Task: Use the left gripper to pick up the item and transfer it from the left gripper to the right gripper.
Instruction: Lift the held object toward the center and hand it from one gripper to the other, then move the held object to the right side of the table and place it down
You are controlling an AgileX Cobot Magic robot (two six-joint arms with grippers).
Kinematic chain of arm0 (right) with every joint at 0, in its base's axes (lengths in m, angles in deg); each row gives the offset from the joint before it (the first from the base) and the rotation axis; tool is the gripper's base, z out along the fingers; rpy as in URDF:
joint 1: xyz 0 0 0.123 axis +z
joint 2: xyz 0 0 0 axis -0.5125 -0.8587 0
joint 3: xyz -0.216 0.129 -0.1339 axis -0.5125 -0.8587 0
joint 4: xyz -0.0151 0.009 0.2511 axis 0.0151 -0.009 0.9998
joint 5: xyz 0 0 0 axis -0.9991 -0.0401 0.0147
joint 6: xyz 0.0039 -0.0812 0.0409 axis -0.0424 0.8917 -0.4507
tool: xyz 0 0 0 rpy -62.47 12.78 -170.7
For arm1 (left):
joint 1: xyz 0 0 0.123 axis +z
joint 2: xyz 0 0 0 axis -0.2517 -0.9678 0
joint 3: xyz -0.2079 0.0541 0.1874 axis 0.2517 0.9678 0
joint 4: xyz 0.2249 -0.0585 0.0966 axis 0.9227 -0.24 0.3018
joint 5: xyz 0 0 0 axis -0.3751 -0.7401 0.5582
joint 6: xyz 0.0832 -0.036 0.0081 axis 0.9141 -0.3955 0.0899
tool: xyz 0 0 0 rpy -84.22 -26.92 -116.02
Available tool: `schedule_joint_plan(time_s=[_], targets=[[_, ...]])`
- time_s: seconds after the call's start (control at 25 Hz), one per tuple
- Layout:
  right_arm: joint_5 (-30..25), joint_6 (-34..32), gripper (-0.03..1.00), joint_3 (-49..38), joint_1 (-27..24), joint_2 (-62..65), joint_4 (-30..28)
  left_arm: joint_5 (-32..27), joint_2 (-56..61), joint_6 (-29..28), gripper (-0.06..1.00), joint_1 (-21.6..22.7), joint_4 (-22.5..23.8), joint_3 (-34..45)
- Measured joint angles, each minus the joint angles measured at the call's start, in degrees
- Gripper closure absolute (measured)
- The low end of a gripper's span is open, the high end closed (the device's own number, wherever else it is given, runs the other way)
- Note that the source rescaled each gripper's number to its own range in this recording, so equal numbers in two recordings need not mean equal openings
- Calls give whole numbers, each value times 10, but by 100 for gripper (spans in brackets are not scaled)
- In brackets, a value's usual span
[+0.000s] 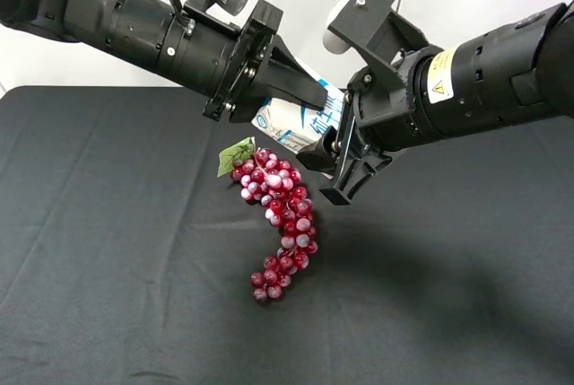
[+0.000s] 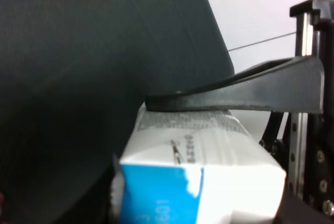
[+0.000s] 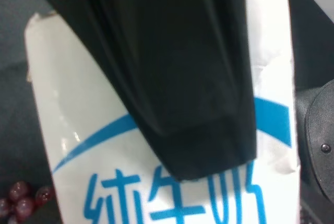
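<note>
The item, a white carton with blue print, hangs in the air above the table, clamped in my left gripper. In the left wrist view one black finger presses on the carton. My right gripper is right beside the carton's end, with its jaws spread apart and nothing clamped. The carton fills the right wrist view, and a left finger lies across it. I cannot tell whether the right fingers touch the carton.
A bunch of red grapes with a green leaf lies on the black cloth table, just below both grippers. The grapes also show in the right wrist view. A white wall stands behind.
</note>
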Motion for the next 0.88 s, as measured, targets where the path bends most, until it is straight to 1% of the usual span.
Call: schedule_joint_plan(time_s=[0.04, 0.08, 0.16, 0.2, 0.24, 0.28, 0.4, 0.64, 0.88], targets=[[-1, 0, 93, 0, 0, 0, -1, 0, 0, -8, 72, 0, -6, 0], [-3, 0, 93, 0, 0, -1, -2, 0, 0, -14, 53, 0, -12, 0], [-8, 0, 94, 0, 0, -3, -3, -2, 1, -17, 20, 0, -16, 0], [-8, 0, 94, -1, 0, -4, -3, -3, 1, -18, 10, 0, -17, 0], [-8, 0, 94, -1, 0, -5, -4, -3, 1, -18, 5, 0, -17, 0], [-8, 0, 94, -1, 0, -5, -4, -4, 1, -16, 1, 0, -17, 0], [-8, 0, 94, -1, 0, -5, -4, -7, 1, -6, -4, 0, -17, 0], [-8, 0, 94, -1, 0, -5, -4, -9, 1, 1, -6, 0, -16, 0], [-8, 0, 94, -1, 0, -5, -4, -13, 1, 1, -6, 0, 2, 0]])
